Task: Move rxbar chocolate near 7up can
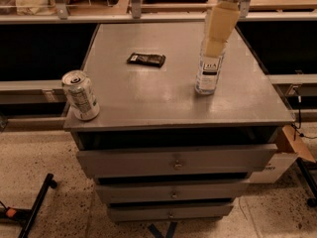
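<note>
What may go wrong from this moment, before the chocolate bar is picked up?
The end effector hangs at the top of the water bottle; a sideways move toward the rxbar chocolate may tip the bottle.
The 7up can stands at the front left corner of the table; setting the bar beside it may push it off.

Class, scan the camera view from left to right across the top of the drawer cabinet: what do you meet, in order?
7up can → rxbar chocolate → water bottle. The hand hangs over the bottle's top, overlapping it, so it gets no separate place.
</note>
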You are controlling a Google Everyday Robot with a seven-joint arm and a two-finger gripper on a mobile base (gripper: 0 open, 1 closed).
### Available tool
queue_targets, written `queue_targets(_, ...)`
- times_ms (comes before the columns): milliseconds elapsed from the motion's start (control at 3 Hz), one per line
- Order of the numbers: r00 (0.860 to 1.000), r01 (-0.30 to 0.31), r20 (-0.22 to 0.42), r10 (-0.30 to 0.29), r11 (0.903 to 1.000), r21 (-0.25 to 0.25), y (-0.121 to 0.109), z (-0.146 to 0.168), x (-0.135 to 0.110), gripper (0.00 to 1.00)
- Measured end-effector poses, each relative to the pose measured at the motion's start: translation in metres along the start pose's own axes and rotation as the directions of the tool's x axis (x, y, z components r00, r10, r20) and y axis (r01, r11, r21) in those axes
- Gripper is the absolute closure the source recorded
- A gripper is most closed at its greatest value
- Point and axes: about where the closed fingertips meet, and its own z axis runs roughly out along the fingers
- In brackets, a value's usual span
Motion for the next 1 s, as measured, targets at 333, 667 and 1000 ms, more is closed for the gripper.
queue_targets(333, 0.999, 0.034, 0.014, -0.034, 0.9994, -0.001, -0.025, 0.013, -0.032, 0.00)
queue_targets(667, 0.997, 0.072, 0.012, -0.072, 0.9972, -0.018, -0.038, 0.038, -0.067, 0.00)
queue_targets(1000, 0.997, 0.072, -0.018, -0.073, 0.9953, -0.065, -0.046, 0.077, -0.086, 0.00)
